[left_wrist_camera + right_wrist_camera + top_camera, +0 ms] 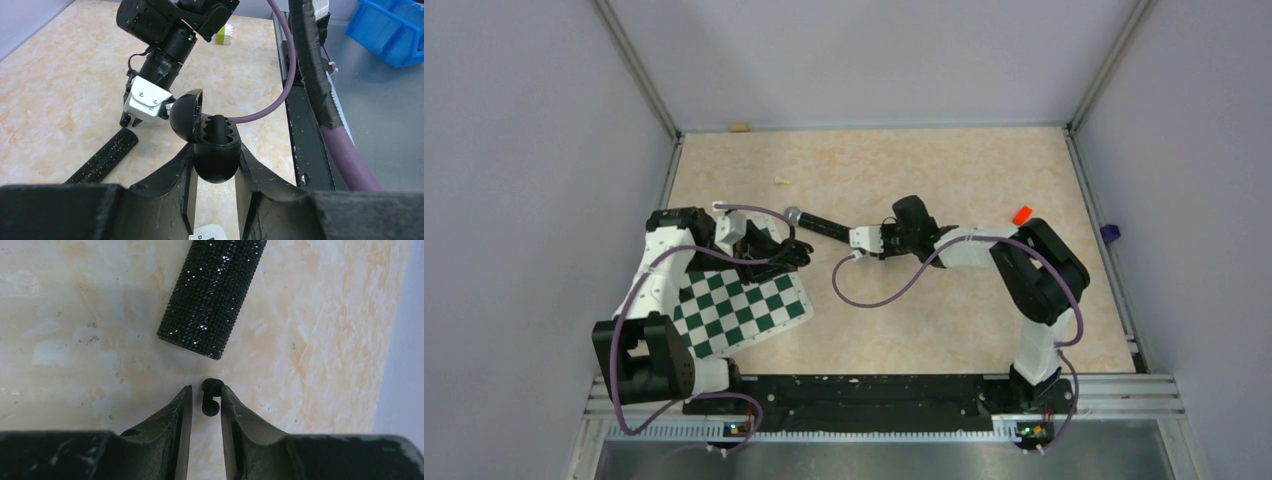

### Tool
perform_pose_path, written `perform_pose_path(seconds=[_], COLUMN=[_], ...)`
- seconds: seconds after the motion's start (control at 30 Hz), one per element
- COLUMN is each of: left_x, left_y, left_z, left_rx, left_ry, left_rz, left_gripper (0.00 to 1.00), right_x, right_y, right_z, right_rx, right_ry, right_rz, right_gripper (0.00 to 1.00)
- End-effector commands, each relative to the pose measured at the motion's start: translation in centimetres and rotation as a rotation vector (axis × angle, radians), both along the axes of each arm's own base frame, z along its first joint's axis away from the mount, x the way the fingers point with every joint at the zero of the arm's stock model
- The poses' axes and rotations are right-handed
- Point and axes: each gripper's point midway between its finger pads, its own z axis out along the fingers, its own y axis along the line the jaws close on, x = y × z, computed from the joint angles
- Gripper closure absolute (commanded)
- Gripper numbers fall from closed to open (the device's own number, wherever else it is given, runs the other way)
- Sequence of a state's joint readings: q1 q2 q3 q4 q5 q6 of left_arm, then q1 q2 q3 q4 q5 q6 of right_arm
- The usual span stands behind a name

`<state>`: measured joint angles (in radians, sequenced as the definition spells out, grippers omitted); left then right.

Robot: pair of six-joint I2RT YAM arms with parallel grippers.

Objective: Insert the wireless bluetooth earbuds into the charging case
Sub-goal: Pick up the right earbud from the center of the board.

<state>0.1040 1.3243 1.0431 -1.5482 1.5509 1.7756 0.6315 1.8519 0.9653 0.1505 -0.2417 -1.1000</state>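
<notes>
— Holding anything in your left gripper (pixel 215 155)?

— Yes. Its fingers are pressed against both sides of the charging case (pixel 216 170), a round black shell. The lid (pixel 184 116) stands swung back on its hinge, and the ribbed sockets inside face up towards my wrist camera. Seen from above, that hand sits at the far edge of the chessboard (pixel 744 310).

— And the right gripper (pixel 206 394)?

— Its fingers are drawn close, leaving a narrow gap, and one black earbud (pixel 213 386) stands in that gap, right at the tips. One pad touches the bud. On the other side I see a sliver of table (pixel 75 315), so I cannot tell whether I truly pinch it.

— Where is that, exactly?

— Low over the table, just beside the blunt end of a glittery black handle (pixel 212 297) that lies flat. Bud and handle are near each other but apart. The case is off to the left of the bud, not touching it, up in my left hand.
</notes>
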Motion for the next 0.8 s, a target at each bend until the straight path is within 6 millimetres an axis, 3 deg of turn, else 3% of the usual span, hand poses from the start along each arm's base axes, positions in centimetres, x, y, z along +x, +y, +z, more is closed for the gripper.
perform_pose_path(seconds=[0.0, 0.33, 0.57, 0.77], left_x=[0.1, 0.2, 0.2, 0.2], left_y=[-0.2, -0.2, -0.2, -0.2], left_z=[2.1, 2.0, 2.0, 1.9], left_rx=[-0.101, -0.102, -0.102, -0.103], left_ry=[0.008, 0.015, 0.014, 0.020], left_rz=[0.034, 0.037, 0.037, 0.038], left_gripper=[1.00, 1.00, 1.00, 1.00], right_x=[-0.2, -1.0, 0.4, 0.9], right_y=[-1.0, -1.5, -2.1, -2.1], right_z=[-2.3, -2.8, -2.8, -1.2], right_rx=[-0.067, -0.098, -0.103, -0.043], right_ry=[0.094, 0.135, 0.125, 0.200], right_rz=[-0.038, -0.021, -0.083, -0.122], right_gripper=[0.74, 0.65, 0.68, 0.76])
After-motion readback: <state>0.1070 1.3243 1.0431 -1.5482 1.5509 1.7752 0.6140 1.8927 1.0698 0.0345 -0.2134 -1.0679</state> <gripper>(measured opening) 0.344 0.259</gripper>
